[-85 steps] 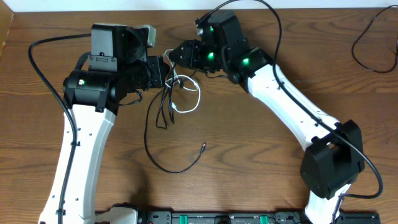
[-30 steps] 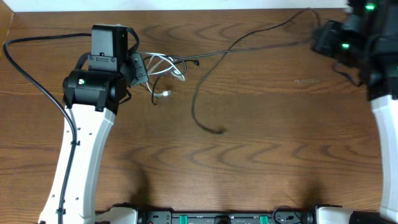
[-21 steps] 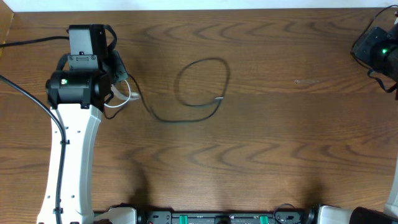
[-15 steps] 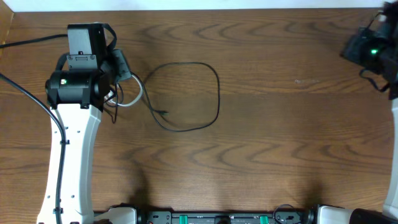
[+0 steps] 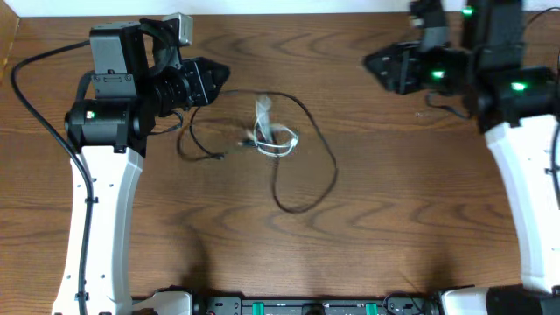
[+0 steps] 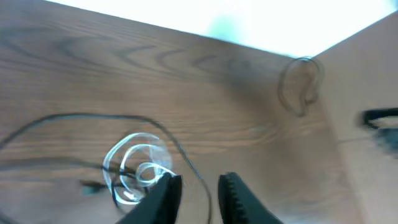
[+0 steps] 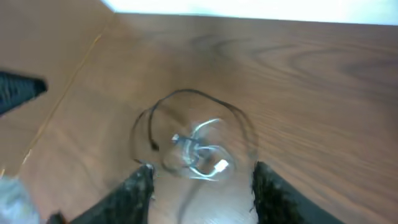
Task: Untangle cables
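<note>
Over the wooden table [image 5: 394,219] the left claw [image 6: 198,186] hangs slightly parted, the right claw [image 7: 202,182] spread wide, both empty.

Both wrist views are motion-blurred. In the left wrist view the white cable [image 6: 138,169] reads only as a smeared coil, plug ends indistinguishable, and the black cable [image 6: 87,116] runs off the left edge. The fingers [image 6: 166,194] of the left gripper [image 6: 199,182] are cropped by the bottom edge, and a dark shape [image 6: 382,121] is cut by the right edge. The right gripper [image 7: 202,168] is cropped likewise. Overhead, the left arm [image 5: 101,219] and right arm [image 5: 525,201] leave frame, and the cable crossings are too small to resolve.
</note>
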### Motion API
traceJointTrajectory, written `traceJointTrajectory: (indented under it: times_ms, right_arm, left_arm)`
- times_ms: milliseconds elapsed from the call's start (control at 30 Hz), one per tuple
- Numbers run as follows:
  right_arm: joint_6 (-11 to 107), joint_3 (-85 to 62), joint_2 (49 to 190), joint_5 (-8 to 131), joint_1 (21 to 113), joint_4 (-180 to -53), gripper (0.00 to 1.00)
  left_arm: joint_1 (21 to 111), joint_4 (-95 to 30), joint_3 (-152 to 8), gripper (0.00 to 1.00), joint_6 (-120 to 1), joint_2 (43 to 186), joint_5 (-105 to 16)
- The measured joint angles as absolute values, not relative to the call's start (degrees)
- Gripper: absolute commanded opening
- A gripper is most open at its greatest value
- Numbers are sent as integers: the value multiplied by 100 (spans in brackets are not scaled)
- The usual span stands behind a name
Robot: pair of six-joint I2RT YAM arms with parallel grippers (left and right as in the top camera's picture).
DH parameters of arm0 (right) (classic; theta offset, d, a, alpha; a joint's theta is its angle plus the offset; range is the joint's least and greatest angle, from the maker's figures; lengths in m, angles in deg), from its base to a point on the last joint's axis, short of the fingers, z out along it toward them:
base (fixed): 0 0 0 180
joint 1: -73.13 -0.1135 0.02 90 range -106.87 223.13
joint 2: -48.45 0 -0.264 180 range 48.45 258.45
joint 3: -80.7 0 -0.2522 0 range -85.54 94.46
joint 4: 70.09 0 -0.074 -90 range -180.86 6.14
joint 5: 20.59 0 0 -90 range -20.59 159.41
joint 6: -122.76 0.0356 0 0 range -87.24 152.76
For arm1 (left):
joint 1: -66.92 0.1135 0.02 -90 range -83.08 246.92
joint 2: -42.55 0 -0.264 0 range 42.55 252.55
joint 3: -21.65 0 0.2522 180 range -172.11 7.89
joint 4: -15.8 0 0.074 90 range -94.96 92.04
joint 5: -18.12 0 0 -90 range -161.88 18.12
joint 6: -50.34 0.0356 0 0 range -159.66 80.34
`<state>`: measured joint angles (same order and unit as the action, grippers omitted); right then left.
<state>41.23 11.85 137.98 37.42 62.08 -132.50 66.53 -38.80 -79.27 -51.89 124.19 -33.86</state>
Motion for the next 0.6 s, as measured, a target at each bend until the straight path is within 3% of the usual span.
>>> traceJointTrajectory:
  times_ms: [267,433,600]
  right_arm:
    - [4121,1185,14100,3578,5605,-13029,58]
    - [4318,1185,14106,4113,5592,-13193,59]
    - [4539,1185,14109,4741,5730,-13289,63]
  left_arm:
    - [6653,-3808,-7927,30,-5632,12419,-3137]
    - [6653,-4759,-7937,30,-5565,12419,-3867]
    - [6649,-5161,-7874,37,-5259,12526,-4402]
